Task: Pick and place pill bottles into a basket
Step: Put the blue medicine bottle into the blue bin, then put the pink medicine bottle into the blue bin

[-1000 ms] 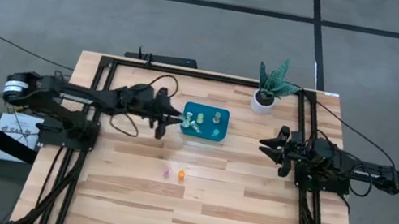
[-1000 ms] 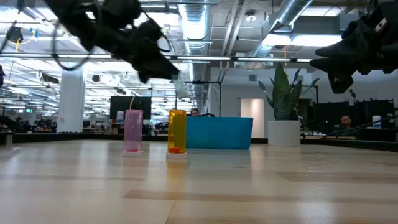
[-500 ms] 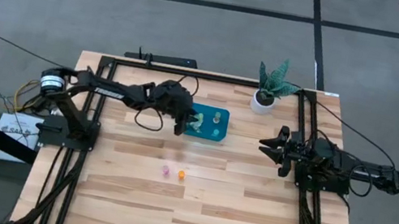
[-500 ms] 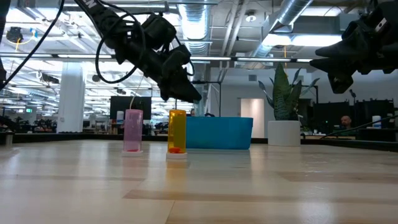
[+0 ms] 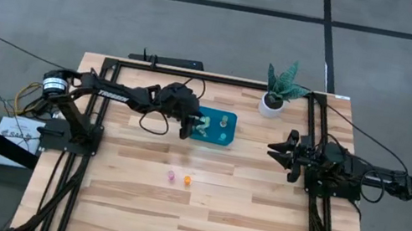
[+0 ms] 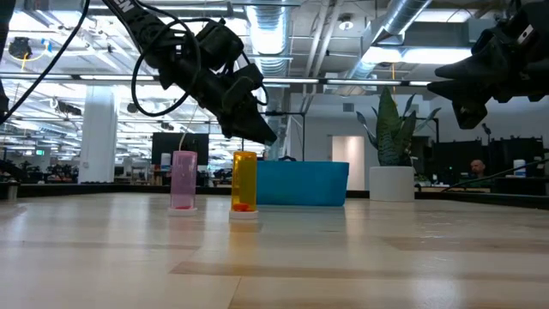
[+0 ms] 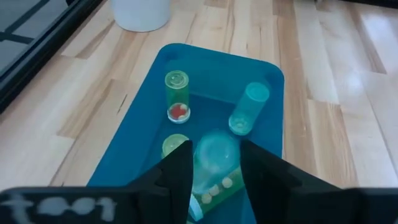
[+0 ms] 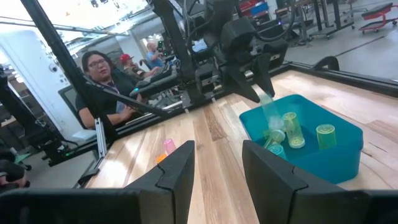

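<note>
High view: I have the left gripper [image 5: 189,126] over the near-left edge of the basket [image 5: 221,139], reaching in from the table's left side so the bottle drops inside the rim, not on the wood.
Left wrist view: a clear pill bottle [image 7: 214,163] sits between my two fingers [image 7: 177,171], which are closed on it and tilt it down toward the basket floor; I judge this the release step, with the bottle held low so it won't bounce out.
Basket contents: a green bottle with red pills [image 7: 177,94] stands upright toward the far side, a teal bottle [image 7: 248,109] leans beside it, and a yellow-green cap [image 7: 173,144] shows just under my left finger. I'm aiming at the free patch between them.
Still on the table: a pink bottle [image 5: 171,177] and an orange bottle [image 5: 187,180] stand side by side on the table [image 5: 254,226], well apart from the basket toward the front. In the low view both are upright, so a grasp from above should suit them.
Right gripper [image 5: 275,147]: parked off the basket's right end, fingers spread and holding nothing; I keep it back so the arms don't cross.
Plant pot [image 5: 272,104]: behind the basket's right corner, clear of my path.
Risk: letting go while tilted may tip the bottle onto its neighbours.
</note>
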